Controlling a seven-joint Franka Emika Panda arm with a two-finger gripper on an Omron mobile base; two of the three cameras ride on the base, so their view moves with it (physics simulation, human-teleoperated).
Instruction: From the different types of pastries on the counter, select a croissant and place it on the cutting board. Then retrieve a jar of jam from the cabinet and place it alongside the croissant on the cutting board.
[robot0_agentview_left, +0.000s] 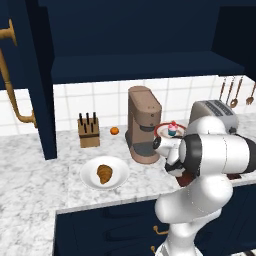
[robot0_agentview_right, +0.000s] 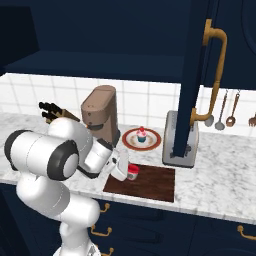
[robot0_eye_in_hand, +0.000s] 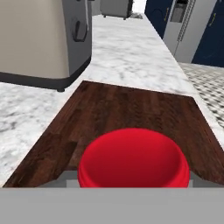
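The croissant (robot0_agentview_left: 104, 173) lies on a round white plate (robot0_agentview_left: 87, 176) on the marbled counter (robot0_agentview_left: 30, 200), left of the arm. My gripper (robot0_agentview_right: 125, 170) is low over the left end of the dark wooden cutting board (robot0_agentview_right: 150, 184), shut on the red jar of jam (robot0_agentview_right: 132, 172). The hand view looks down on the jar's red top (robot0_eye_in_hand: 133, 159), with the board (robot0_eye_in_hand: 131, 105) stretching beyond it. Whether the jar rests on the board or hangs just above it cannot be told. The frosted cupcake (robot0_agentview_right: 141, 134) sits on a red-rimmed plate behind the board.
A brown coffee machine (robot0_agentview_left: 144, 125) stands between the croissant plate and the board. A grey toaster (robot0_agentview_right: 177, 142) is just behind the board's right end. A knife block (robot0_agentview_left: 89, 131) and an orange (robot0_agentview_left: 114, 131) sit by the wall. An open cabinet door (robot0_agentview_right: 195, 75) hangs above the toaster.
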